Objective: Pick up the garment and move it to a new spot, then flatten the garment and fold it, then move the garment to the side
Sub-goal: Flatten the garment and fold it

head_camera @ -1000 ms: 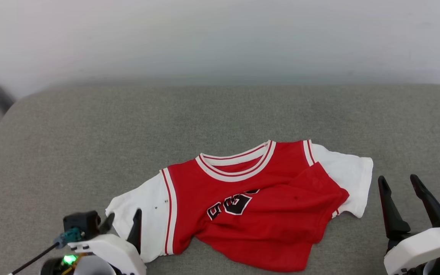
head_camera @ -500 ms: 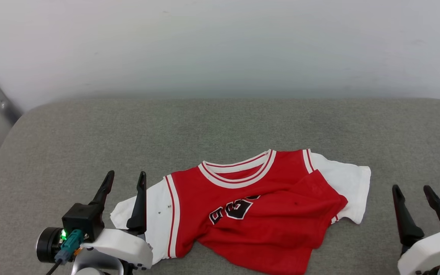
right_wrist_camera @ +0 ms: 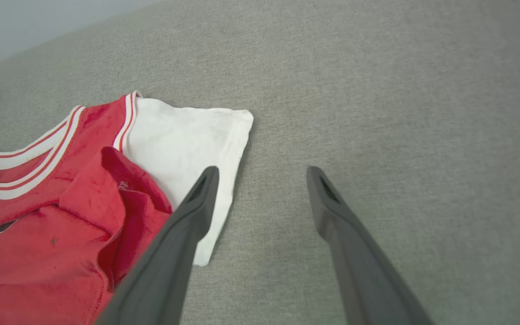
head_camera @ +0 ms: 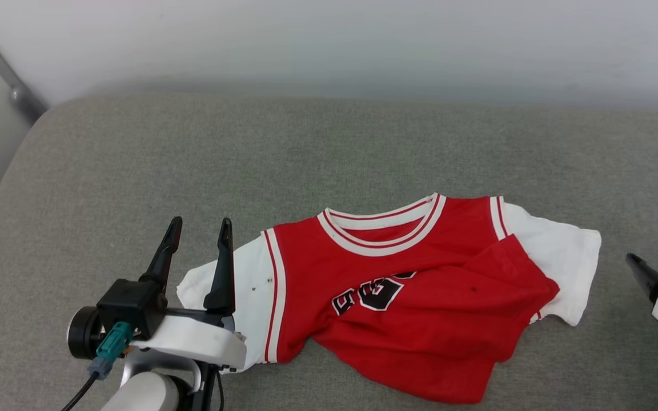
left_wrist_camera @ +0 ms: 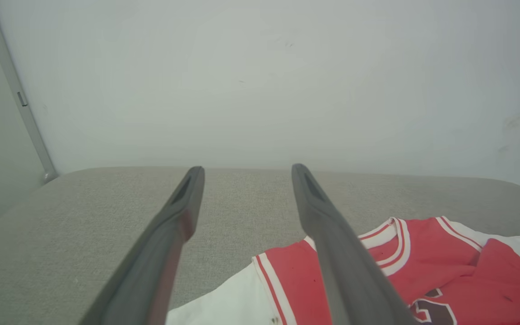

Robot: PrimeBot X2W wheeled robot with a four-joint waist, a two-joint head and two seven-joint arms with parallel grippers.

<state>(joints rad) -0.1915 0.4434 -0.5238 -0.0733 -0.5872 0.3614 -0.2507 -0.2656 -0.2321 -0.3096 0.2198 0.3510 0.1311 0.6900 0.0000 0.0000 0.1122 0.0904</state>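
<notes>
Two pairs of jaws stand wide apart and hold nothing. The left gripper hangs over the grey pad, its inner finger crossing the edge of the jersey's left sleeve in the head view. From the left wrist view the sleeve shows low between the jaws, but well below them. The right gripper sits just beside the right sleeve. In its wrist view one finger overlaps that sleeve's near corner, but you cannot tell whether it touches.

The jersey lies face up near the pad's front edge, collar toward the wall. Its lower right part is flipped up over the front and hides some of the lettering.

Expect it to be light and limp. It should sag from any pinch point and may drag on the pad's weave. You would do best to take both shoulders where sleeve meets red trim, pinching down through both layers. The flipped hem will need pulling out before you flatten.
</notes>
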